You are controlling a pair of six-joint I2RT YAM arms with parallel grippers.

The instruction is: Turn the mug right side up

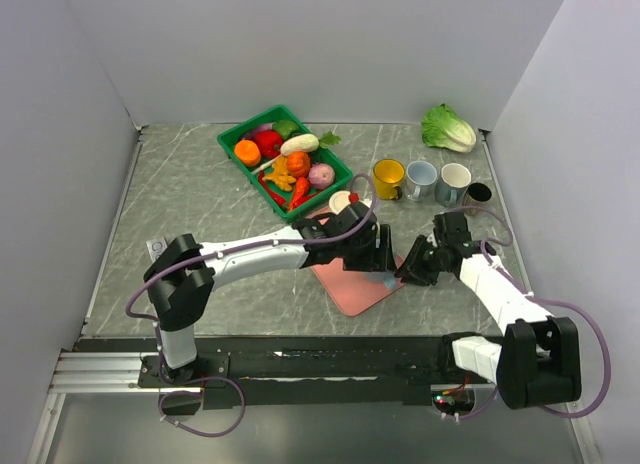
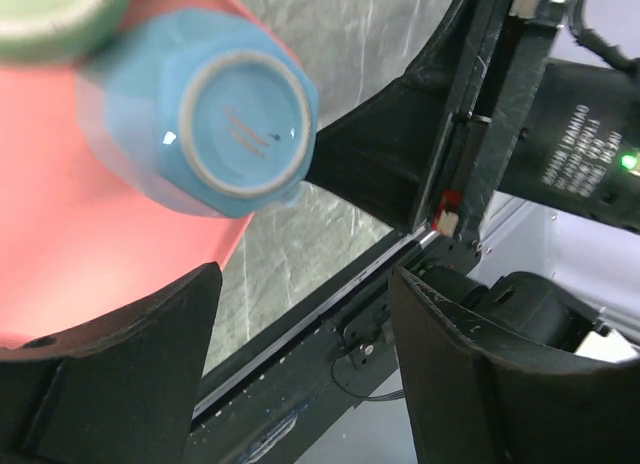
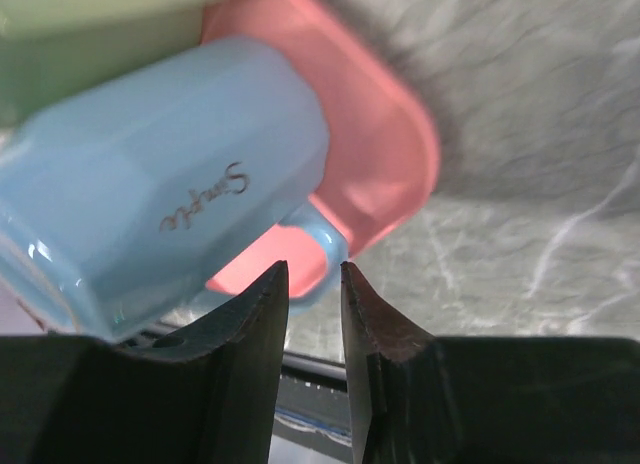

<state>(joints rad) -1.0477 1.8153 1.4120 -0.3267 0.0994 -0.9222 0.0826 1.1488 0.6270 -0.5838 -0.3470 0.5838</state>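
A light blue mug lies tipped over on a pink board, its base facing the left wrist camera. The mug's handle sits between the tips of my right gripper, whose jaws are pinched narrowly on it. From above, only a sliver of the mug shows between the two grippers. My left gripper hovers just beside the mug, open, with nothing between its fingers. In the top view the left gripper and right gripper meet over the board.
A pale green object lies blurred next to the mug. A green basket of toy vegetables stands at the back. Yellow, grey-blue, white and dark mugs line the back right. A lettuce sits in the corner.
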